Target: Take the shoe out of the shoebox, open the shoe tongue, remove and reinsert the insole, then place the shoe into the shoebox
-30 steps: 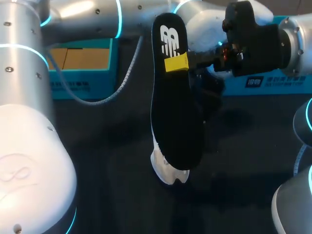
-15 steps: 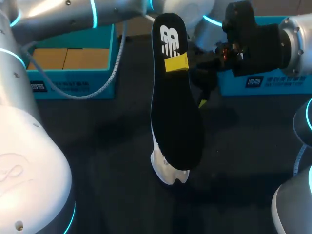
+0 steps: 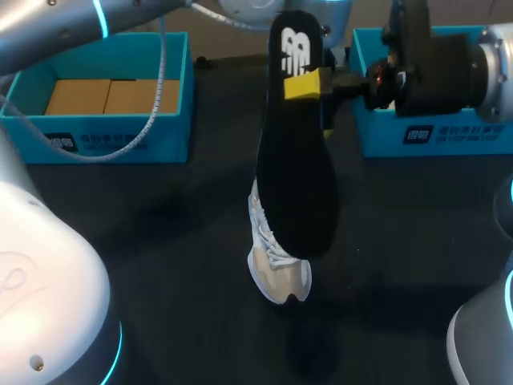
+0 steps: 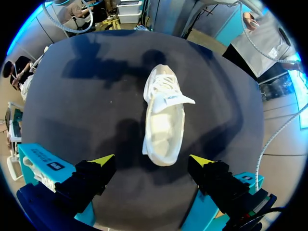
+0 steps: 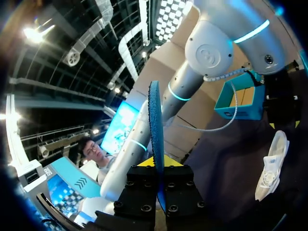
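Dark table (image 3: 176,241) with the open teal shoebox (image 3: 120,138) at its far left, brown cardboard inside, and a second teal box (image 3: 433,135) at far right. The shoe (image 3: 271,265) stands on its sole on the table between them, outside both, toe toward the head camera. It's a white/cream sneaker with white laces. From the left wrist the tongue sticks out to the right at the front of the opening and the inside looks pale. The right gripper (image 3: 313,84) is clamped on the insole (image 3: 296,176) near its heel end, one yellow tip flat on the face. The insole is black on top with a white logo at the heel and hangs heel up, toe down, hiding the shoe's rear half in the head view. Edge-on in the right wrist view it shows blue. The left gripper (image 4: 151,161) is above the shoe, well apart, fingers wide, holding nothing.
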Controlling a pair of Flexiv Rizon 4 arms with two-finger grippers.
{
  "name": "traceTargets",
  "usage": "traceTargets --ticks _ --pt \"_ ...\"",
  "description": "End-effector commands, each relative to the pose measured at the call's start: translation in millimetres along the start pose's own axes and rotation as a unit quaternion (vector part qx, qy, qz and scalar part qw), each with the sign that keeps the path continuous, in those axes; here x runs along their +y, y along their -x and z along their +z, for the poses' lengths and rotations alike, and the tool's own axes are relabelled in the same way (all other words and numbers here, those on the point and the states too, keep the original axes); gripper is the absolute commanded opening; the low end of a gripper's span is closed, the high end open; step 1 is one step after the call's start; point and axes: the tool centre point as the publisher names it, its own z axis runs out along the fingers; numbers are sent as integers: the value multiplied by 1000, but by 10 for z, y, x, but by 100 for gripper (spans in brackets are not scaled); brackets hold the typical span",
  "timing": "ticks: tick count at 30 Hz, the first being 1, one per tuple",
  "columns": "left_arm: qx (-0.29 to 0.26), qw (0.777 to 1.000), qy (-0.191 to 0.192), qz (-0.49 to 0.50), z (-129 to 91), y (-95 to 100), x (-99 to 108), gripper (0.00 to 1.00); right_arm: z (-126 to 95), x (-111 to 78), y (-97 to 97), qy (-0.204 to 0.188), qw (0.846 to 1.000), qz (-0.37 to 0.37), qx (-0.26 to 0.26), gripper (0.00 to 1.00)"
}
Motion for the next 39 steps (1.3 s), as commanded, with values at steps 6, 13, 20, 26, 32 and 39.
traceTargets --ticks 6,13,20,26,32,39 --pt "-115 993 12 11 -221 -267 -42 100 -213 28 209 16 999 38 -20 0" --pt "-156 987 -1 29 -315 -457 -29 100 -348 51 458 7 994 103 -42 0" --pt "-210 976 8 56 -458 -561 -56 100 -567 128 666 39 982 171 -70 0" --pt "-261 964 5 58 -558 -619 -90 100 -666 231 818 68 975 196 -82 0" --pt "-306 950 8 64 -654 -652 -173 100 -706 404 970 120 967 217 -62 0" --pt "-338 937 5 85 -710 -654 -274 100 -649 622 1150 142 957 245 -60 0"
